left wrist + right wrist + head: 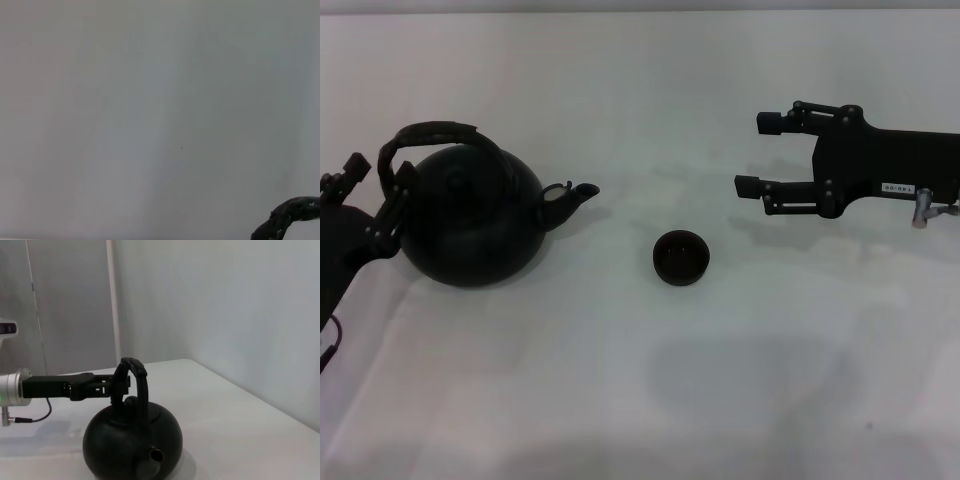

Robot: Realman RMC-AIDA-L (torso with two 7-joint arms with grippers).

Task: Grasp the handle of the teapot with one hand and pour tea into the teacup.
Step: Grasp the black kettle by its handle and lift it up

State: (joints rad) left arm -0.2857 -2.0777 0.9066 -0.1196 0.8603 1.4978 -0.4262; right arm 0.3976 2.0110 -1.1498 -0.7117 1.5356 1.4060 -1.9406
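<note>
The matte black teapot stands on the white table at the left, with its spout pointing right toward the teacup. The tiny dark teacup stands alone at mid-table. The arched handle rises over the pot. My left gripper is at the handle's left end, open, with one finger on each side of the hoop. A bit of the handle shows in the left wrist view. The right wrist view shows the teapot, its handle and the left gripper reaching it. My right gripper hovers open and empty, right of the cup.
The white table runs wide in front of the pot and cup. A white wall stands behind the table. A thin cable hangs from the left arm.
</note>
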